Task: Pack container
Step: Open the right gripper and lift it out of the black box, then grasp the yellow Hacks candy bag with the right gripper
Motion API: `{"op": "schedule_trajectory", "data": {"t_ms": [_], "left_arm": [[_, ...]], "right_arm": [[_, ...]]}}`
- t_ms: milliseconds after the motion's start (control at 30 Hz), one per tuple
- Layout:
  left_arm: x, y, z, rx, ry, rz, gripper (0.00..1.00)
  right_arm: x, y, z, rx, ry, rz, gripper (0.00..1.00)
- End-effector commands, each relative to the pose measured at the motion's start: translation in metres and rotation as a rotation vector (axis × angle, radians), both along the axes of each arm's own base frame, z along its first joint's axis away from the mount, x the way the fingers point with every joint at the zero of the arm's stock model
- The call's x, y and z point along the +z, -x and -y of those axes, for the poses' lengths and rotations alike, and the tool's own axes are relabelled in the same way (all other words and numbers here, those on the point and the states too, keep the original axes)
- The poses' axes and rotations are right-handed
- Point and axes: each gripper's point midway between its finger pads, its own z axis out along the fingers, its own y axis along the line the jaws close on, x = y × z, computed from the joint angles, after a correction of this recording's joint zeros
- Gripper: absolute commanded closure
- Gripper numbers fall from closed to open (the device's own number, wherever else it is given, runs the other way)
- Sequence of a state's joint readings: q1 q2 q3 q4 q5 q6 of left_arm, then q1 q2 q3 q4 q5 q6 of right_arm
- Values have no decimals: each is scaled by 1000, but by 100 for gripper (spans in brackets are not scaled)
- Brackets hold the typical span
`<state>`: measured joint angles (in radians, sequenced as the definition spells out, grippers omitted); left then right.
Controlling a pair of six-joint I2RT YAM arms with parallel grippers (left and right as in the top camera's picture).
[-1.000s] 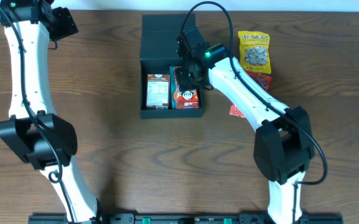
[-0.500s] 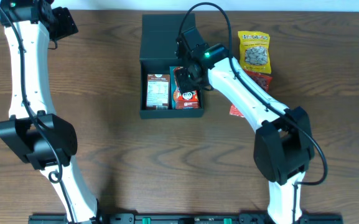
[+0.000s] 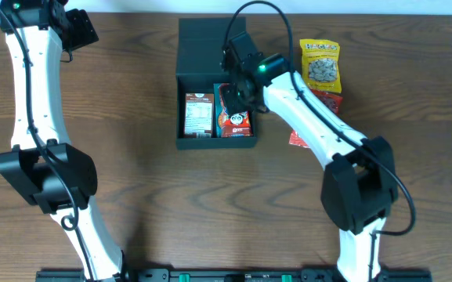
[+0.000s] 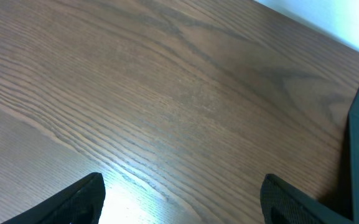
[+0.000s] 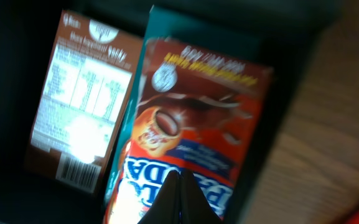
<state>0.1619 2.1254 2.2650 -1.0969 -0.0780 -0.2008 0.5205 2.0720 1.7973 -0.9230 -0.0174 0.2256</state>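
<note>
I am partway through packing. My right end effector point(image 5: 179, 186) is down inside the matte dark teal-black rectangular cardboard box point(image 3: 214, 143), which sits at the far middle of the brown wood-grain surface point(image 3: 147, 180) with its flap lid point(image 3: 202, 43) folded back. The fingers are closed tip to tip just over the glossy red-orange snack packet point(image 5: 198, 118). I see nothing pinched between them, and I cannot tell whether they touch the packet or hang just above it. I judge this to be the seating step, with the packet placed and being tucked flat.

In the box, a brown packet with a white nutrition panel point(image 5: 83, 124) lies on the left. The red-orange packet lies on the right, on top of a teal packet point(image 5: 139, 99) of which only an edge shows.

Outside, right of the box, wait a yellow pouch of pale nuts point(image 3: 320, 65) and a red packet point(image 3: 327, 102) partly hidden under my right arm. My next move would be to lift straight out without dragging the top packet, then reach right for one of these.

My left end effector point(image 4: 182, 205) hangs with its jaws spread wide and empty, over bare wood at the far left.
</note>
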Motion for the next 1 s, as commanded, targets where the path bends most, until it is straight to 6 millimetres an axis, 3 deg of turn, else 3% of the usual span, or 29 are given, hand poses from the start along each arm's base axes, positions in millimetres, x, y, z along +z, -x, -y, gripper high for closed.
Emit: {"op": "schedule_trajectory", "data": {"t_ms": [0,167,400,433,467,500,567,600,833,967], "left_arm": [[-12,1,-1,-16,-7,-36,19],[-11,1,-1,-15,-8,-32,19],[-10,-1,-1,-15,-9,-25,19],[-10,-1,-2,-15,-10,-23,19],[-10,-2,-2,-15,-10,-21,19],[-10,-2,-2,-15,-10,-19,19],[-9,-3,-2,-15,-11,-15,19],[-9,-3,-2,-15,-11,-14,19],[-9,-4,-2,-16,-12,-9,19],[-8,-5,-2,-16,-12,-5,19]], "right_arm": [[64,-24,28,-69,17,180,99],[78,-40,73,-169,29,212,99],[52,-58,145,-314,76,144,99],[46,-62,156,-338,85,139,94],[43,-66,165,-358,89,139,77],[38,-71,173,-370,95,137,45],[27,-76,189,-397,105,125,6],[19,-79,198,-415,109,113,1],[-32,-89,242,-472,77,22,1],[-43,-102,256,-498,5,36,1]]}}
